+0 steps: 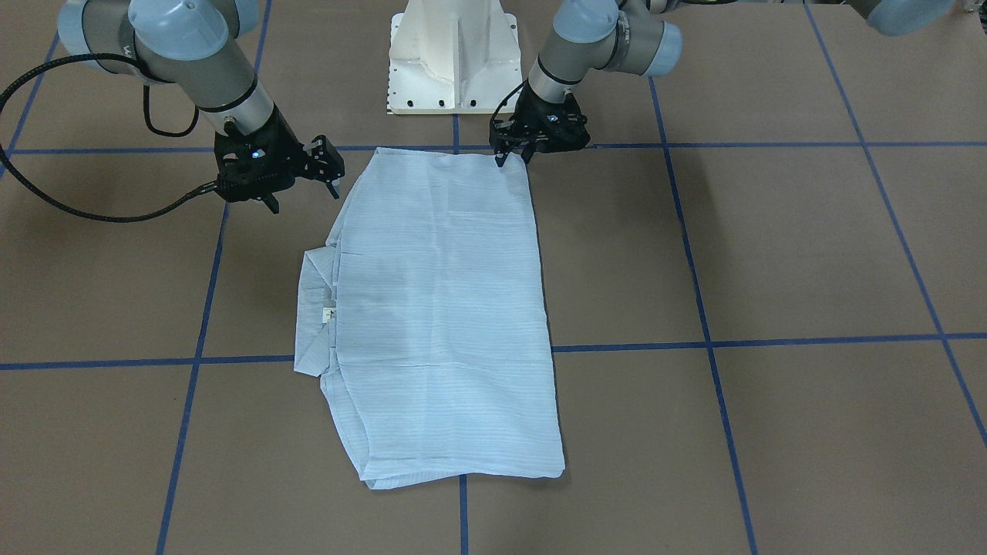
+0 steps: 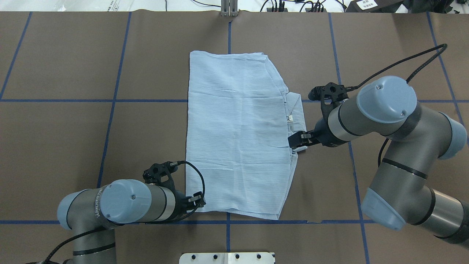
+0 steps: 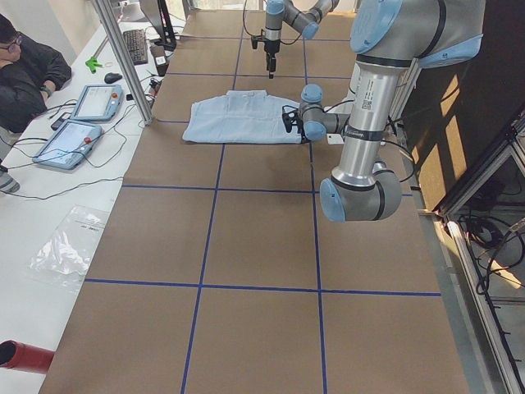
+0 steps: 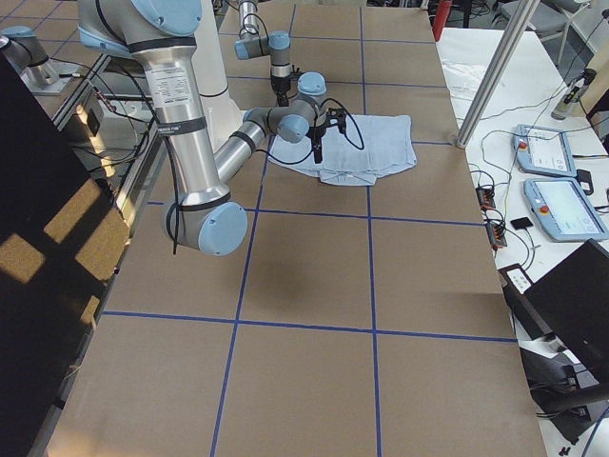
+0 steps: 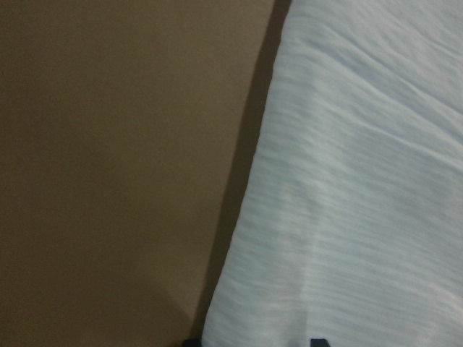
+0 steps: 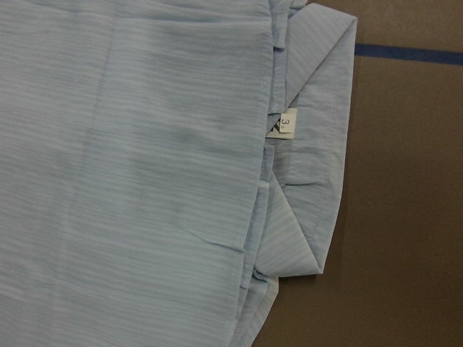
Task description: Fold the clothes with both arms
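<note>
The light blue shirt [image 2: 238, 135] lies folded into a long rectangle at the middle of the overhead view, flat on the brown table [image 2: 73, 146] with its blue tape lines [image 2: 110, 121]. Its collar [image 2: 295, 113] sticks out from the right-hand edge, and the small neck tag [image 6: 283, 124] shows in the upper middle of the right wrist view. The left gripper [image 2: 198, 202] sits at the lower left corner of the cloth in the overhead view. In the front-facing view it is at the shirt's upper right corner [image 1: 514, 159], its two fingertips set apart and down at the fabric's edge, with no cloth pinched between them. The left wrist view shows only the shirt's edge on the right and bare table on the left. The right gripper [image 2: 297, 141] is at the shirt's right-hand edge just below the collar. In the front-facing view [image 1: 302, 196] its fingers are spread wide and hold nothing. The white pedestal base [image 1: 455, 54] stands at the top centre of that view.
</note>
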### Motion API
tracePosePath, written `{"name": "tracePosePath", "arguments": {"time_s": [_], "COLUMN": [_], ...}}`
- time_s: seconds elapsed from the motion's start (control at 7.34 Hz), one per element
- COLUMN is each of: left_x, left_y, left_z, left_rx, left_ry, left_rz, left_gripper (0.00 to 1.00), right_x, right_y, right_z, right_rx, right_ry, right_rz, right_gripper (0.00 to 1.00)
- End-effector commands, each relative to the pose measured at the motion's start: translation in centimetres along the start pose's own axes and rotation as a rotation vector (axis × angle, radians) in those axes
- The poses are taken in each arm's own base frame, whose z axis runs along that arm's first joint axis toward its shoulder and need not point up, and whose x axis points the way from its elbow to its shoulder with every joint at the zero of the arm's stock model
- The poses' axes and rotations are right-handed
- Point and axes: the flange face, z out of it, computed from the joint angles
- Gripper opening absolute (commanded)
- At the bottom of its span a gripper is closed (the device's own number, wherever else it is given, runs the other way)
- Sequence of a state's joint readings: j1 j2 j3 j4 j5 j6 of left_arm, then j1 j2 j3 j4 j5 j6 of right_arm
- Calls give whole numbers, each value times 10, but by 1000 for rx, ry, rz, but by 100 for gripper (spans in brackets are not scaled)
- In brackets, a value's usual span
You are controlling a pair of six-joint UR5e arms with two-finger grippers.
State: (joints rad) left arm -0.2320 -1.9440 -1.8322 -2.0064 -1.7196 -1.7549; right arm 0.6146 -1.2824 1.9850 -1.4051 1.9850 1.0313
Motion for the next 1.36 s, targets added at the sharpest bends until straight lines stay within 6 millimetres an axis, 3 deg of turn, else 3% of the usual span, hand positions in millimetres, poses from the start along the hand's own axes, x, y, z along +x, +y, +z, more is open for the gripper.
{"name": "tracePosePath", "arguments": {"time_s": [0.0, 0.27, 0.41, 0.82, 0.95, 1.23], "left_x": [1, 1, 2, 7, 7, 11], "left_y": [-1, -2, -4, -11, -12, -17], "left_z": [0, -1, -4, -14, -14, -18], "left_rx": [2, 3, 6, 16, 16, 21], "left_ry": [1, 1, 8, 27, 27, 35], "left_rz": [-1, -2, -5, -59, -59, -63], "left_gripper": [33, 5, 0, 0, 0, 0], "right_x": [0, 0, 0, -10, -31, -71], "right_y": [0, 0, 0, 10, 26, 79], "right_z": [0, -1, -1, 3, 12, 37], "right_rx": [-1, 1, 1, -15, -27, 9], "right_ry": [0, -1, -1, -10, -18, 5], "right_rz": [-1, 1, 1, 39, 146, 297], "right_gripper": [100, 100, 100, 100, 100, 100]}}
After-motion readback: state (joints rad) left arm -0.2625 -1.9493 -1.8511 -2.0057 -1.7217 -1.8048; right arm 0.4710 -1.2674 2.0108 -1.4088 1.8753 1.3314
